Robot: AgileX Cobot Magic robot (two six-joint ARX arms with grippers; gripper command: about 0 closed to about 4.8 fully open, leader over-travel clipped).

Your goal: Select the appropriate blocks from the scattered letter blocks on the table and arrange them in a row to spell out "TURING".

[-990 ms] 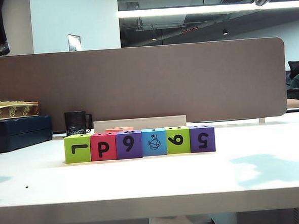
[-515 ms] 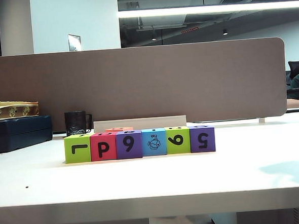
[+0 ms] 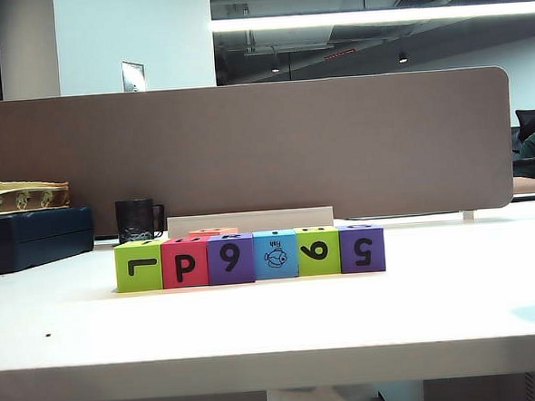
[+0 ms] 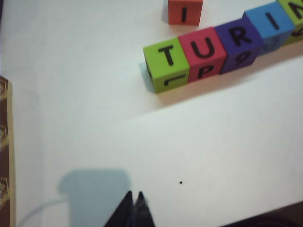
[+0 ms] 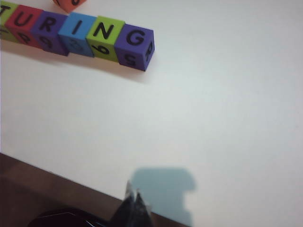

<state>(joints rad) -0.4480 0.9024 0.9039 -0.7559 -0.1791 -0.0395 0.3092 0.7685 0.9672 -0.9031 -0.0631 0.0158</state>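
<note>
Six letter blocks stand in a row on the white table [image 3: 454,280]: lime green [image 3: 138,266], red [image 3: 184,262], purple [image 3: 230,258], light blue with a fish [image 3: 275,254], lime green [image 3: 318,250], purple [image 3: 361,247]. Their tops read T [image 4: 166,64], U [image 4: 204,53], R [image 4: 239,42], I [image 4: 271,21], N [image 5: 105,38], G [image 5: 135,46]. My left gripper [image 4: 134,195] is shut and empty, well short of the T end. My right gripper [image 5: 132,193] is shut and empty over the table's front edge, away from the G end. Only the left gripper's edge shows in the exterior view, at the far left.
A spare orange-red block [image 4: 184,11] sits just behind the row. At the back left stand a black mug [image 3: 137,219] and a dark box [image 3: 34,237] with a gold-patterned book on it. The brown-grey partition [image 3: 246,152] closes off the back.
The dark arm parts at the exterior view's top corners have moved outward, leaving only the left gripper's tip in frame. Their shadows on the table have shrunk toward the edges. The blocks have not moved.
</note>
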